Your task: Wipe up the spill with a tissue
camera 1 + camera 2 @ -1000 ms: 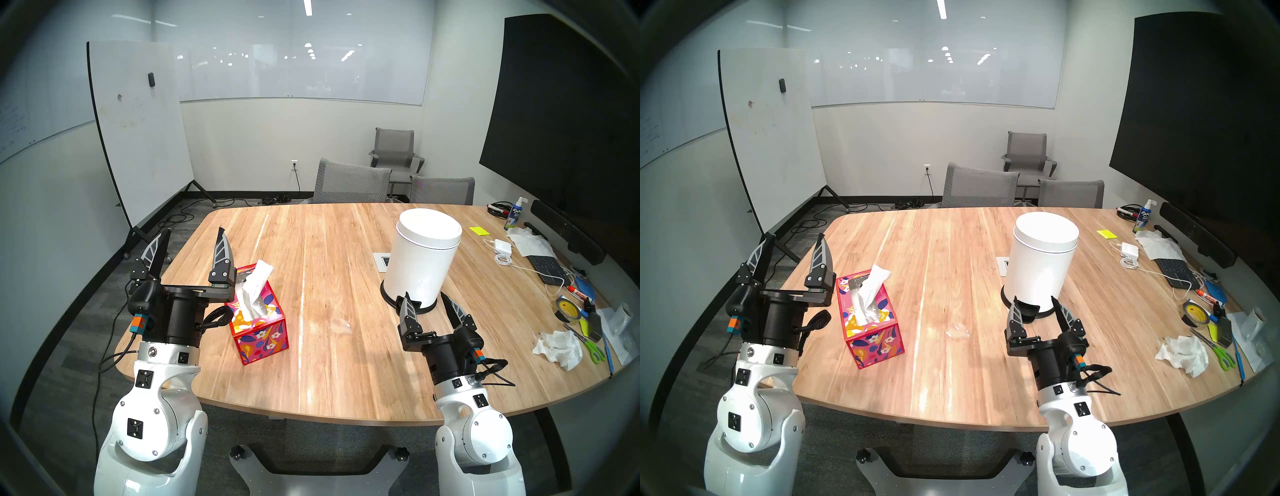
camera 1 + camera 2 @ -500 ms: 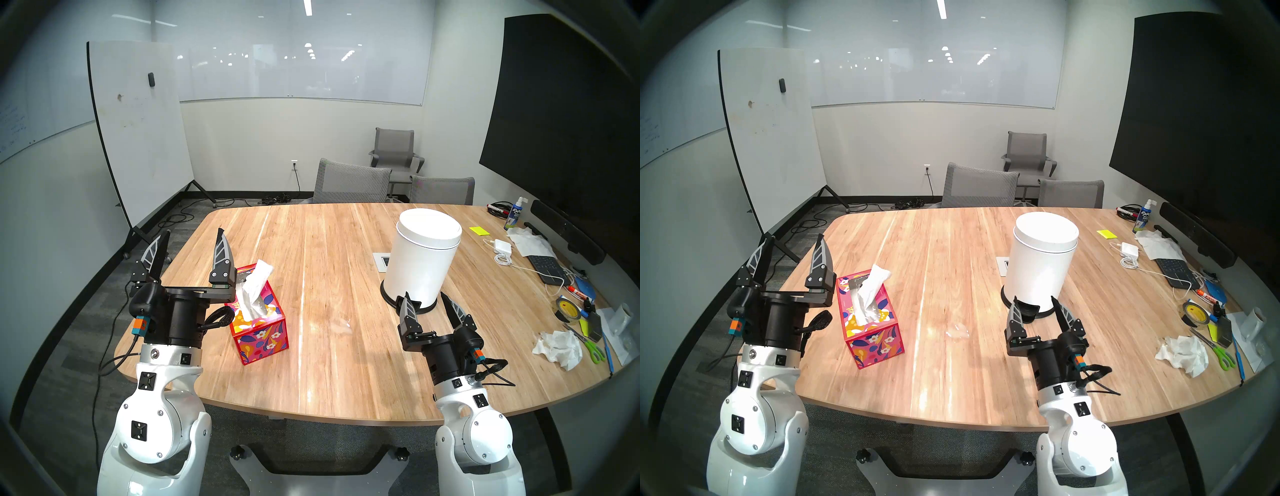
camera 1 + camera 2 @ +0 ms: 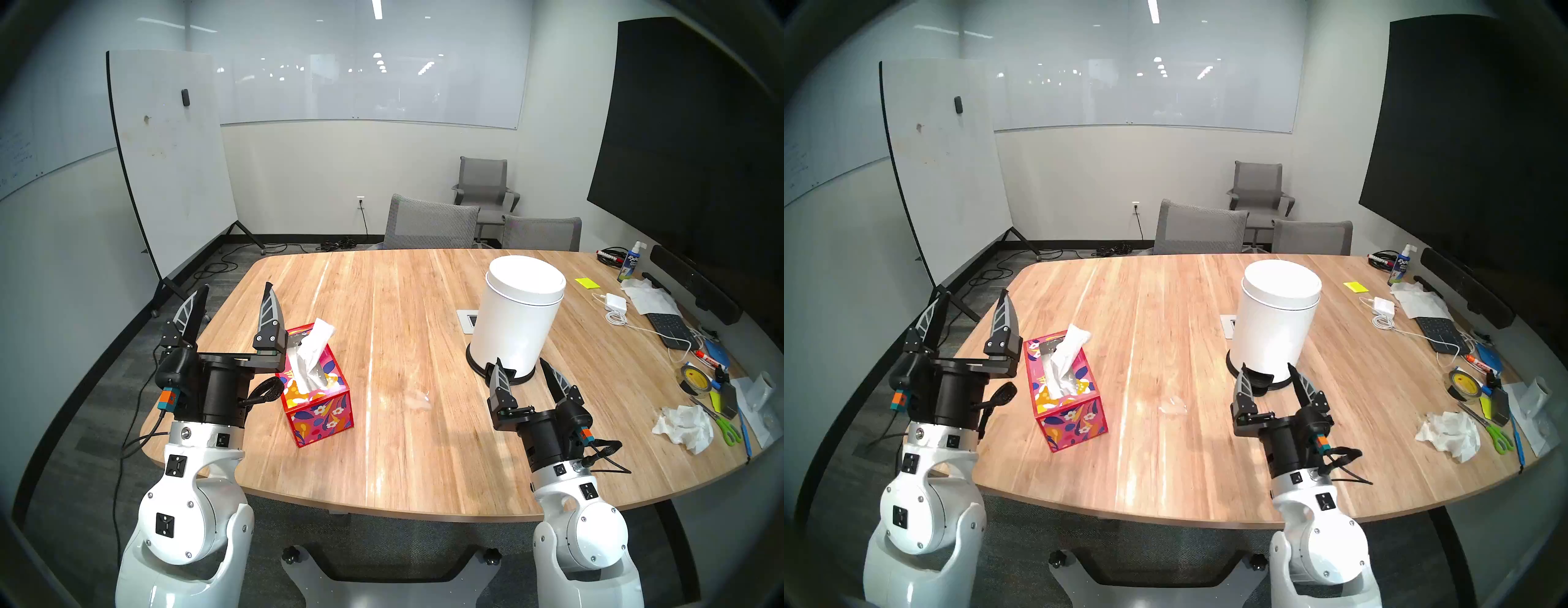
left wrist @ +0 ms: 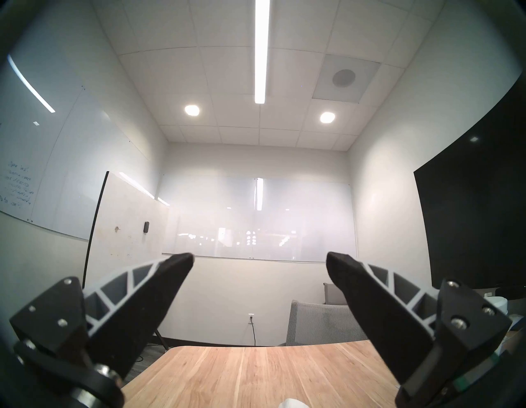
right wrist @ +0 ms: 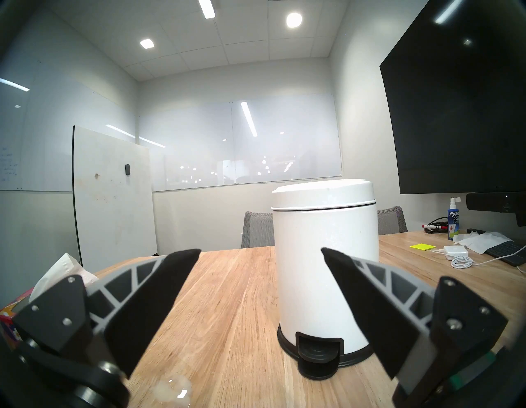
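Tilting upward over the table (image 3: 403, 467), left gripper (image 3: 235, 293) and right gripper (image 3: 521, 364) spread empty fingers wide.

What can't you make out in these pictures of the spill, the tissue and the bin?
- spill: clear liquid, its edge barely traceable in head views; cut by the bottom rim in right wrist view.
- tissue: lower part hidden inside the tissue box.
- white bin: contents hidden under its closed lid.

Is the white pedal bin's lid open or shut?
Shut. The lid sits flat on the white pedal bin all round its rim, with only a thin seam showing.
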